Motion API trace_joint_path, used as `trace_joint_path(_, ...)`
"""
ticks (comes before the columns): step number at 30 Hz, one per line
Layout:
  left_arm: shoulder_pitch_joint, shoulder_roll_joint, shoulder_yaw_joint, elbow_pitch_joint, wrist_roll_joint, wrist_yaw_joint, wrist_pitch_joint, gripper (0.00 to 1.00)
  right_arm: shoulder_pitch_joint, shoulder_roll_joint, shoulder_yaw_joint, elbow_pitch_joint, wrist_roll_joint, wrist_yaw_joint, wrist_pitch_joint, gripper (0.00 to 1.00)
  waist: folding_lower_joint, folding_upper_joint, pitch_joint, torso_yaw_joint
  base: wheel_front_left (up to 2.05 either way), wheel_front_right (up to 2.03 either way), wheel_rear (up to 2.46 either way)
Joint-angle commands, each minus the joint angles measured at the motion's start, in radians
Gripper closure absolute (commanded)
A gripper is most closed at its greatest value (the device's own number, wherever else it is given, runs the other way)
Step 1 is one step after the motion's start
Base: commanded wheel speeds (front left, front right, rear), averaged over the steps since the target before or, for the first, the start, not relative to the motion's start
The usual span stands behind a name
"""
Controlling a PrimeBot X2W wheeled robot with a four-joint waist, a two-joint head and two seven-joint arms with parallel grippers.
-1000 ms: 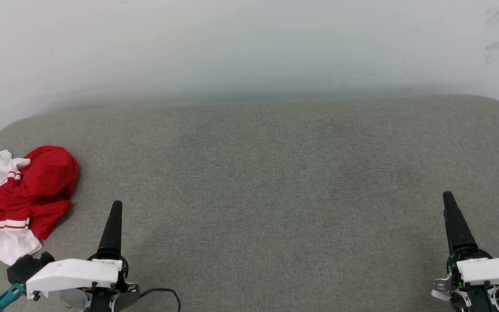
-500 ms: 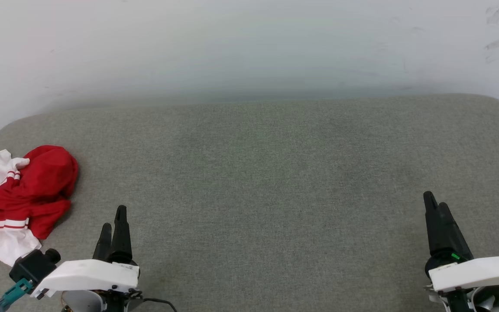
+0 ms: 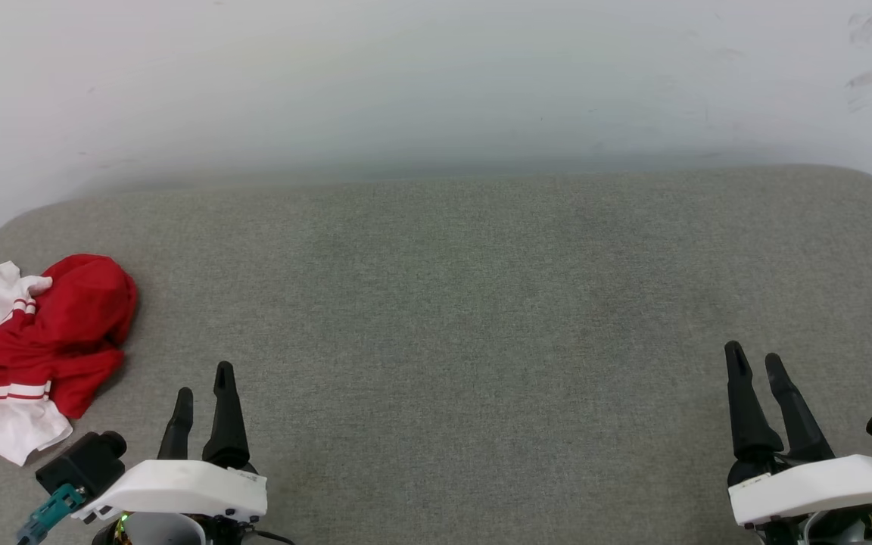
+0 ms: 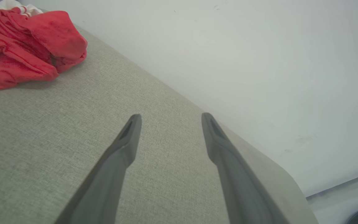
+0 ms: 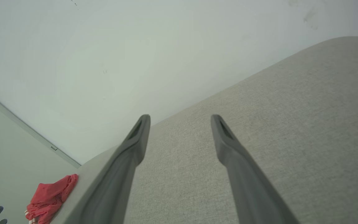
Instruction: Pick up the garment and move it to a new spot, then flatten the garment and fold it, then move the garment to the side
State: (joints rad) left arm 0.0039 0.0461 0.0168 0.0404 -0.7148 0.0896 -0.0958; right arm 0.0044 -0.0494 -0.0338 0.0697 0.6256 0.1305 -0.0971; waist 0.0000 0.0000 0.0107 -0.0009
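The garment (image 3: 35, 333) lies crumpled at the far left of the grey cushion (image 3: 436, 303), partly running off the head view's left edge. It sits ahead and to the left of the left gripper (image 3: 203, 381), near it but not touching. The heap's long axis runs roughly from the near edge toward the wall (image 3: 436, 76). The right gripper (image 3: 753, 354) is well apart from it, across the cushion, so the left arm looks the better placed for the pick. Both grippers have their fingers spread and hold nothing. A second ago each gripper showed edge-on as a single finger. Both wrists have since rolled so the two fingers show side by side, and the garment has not moved.
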Motion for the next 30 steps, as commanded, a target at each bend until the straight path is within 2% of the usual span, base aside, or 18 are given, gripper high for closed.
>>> trace_joint_path(1, -0.001, 0.004, -0.003, -0.019, 0.028, 0.005, -0.010, 0.00, -0.001, -0.002, 0.003, -0.020, -0.031, 0.000, -0.009, 0.00, 0.0000, 0.0000, -0.001, 0.000, 0.00, 0.00, 0.00)
trace_joint_path(22, 0.038, 0.004, -0.052, -0.053, 0.264, 0.003, -0.069, 0.00, 0.032, -0.002, 0.009, -0.060, -0.280, 0.000, -0.066, 0.00, 0.0000, 0.0000, -0.003, 0.001, 0.00, 0.00, 0.00)
trace_joint_path(30, 0.049, 0.005, -0.060, -0.059, 0.338, -0.008, -0.088, 0.00, 0.042, -0.002, 0.008, -0.077, -0.342, 0.000, -0.086, 0.00, 0.0000, 0.0000, -0.003, 0.001, 0.00, 0.00, 0.00)
